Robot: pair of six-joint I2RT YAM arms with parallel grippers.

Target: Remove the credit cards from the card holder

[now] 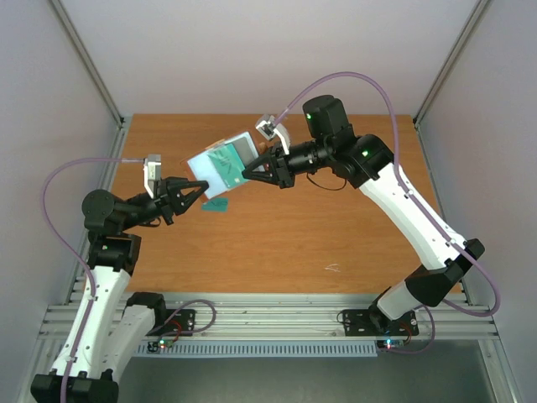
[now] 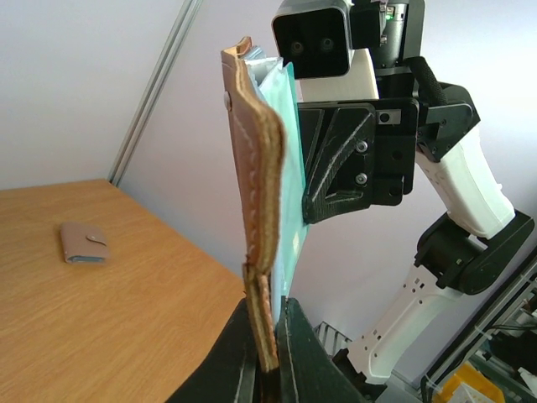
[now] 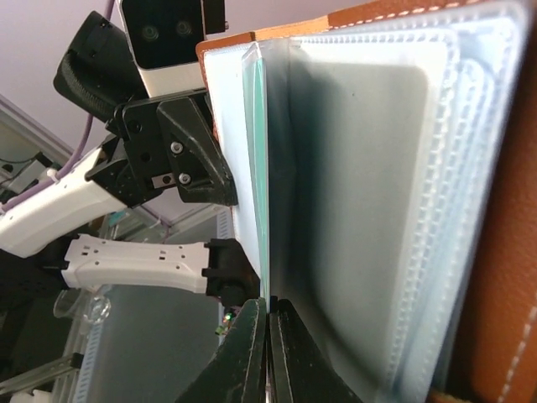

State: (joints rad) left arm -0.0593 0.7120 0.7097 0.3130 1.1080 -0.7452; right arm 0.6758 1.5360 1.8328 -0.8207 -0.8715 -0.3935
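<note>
The card holder (image 1: 242, 149) is held open in the air between my two grippers, above the far middle of the table. It is tan-brown leather with stitching (image 2: 256, 185) and clear plastic sleeves (image 3: 377, 193). My left gripper (image 1: 191, 191) is shut on the holder's lower leather edge (image 2: 268, 353). My right gripper (image 1: 248, 172) is shut on the edge of a teal-green credit card (image 1: 220, 168) that stands in the sleeves (image 3: 262, 168); the jaws (image 3: 267, 312) are pressed together on it. Another teal card (image 1: 216, 204) lies flat on the table below the holder.
A second small taupe wallet with a snap tab (image 2: 84, 243) lies closed on the wooden table (image 1: 336, 235) beyond the held one. Grey walls and metal posts (image 1: 92, 75) bound the table at the left, back and right.
</note>
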